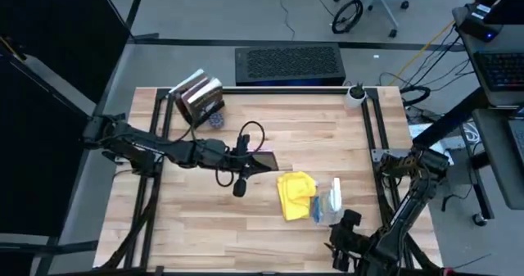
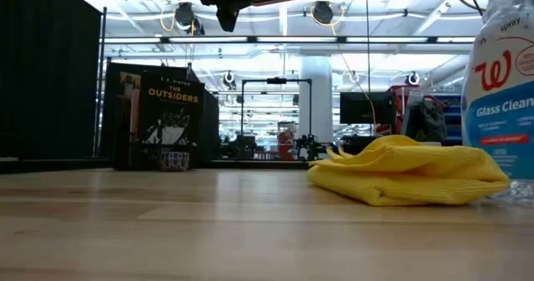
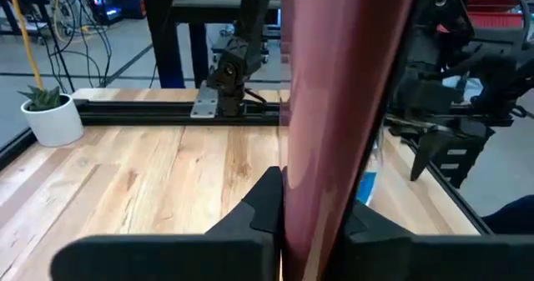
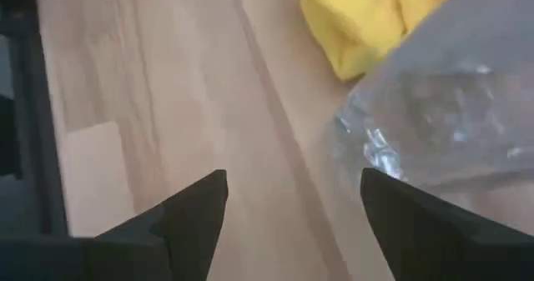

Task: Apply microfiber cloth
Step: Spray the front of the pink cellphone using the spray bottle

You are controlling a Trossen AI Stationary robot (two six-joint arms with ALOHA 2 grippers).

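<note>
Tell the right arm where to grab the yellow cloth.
Pinch the raised fold atop the microfiber cloth, coming straight down. It lies crumpled in a mound, and the glass cleaner bottle crowds its right edge. The right gripper has its jaws open.

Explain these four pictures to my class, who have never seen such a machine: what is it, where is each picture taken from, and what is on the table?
It is a robot with two dark arms at a wooden table. One picture looks down from above, one looks level across the tabletop, and two come from cameras on the wrists. The left gripper holds a phone above the table. The right gripper is open near a spray bottle. A yellow cloth lies crumpled beside the bottle. A book stands at the far side.
</note>
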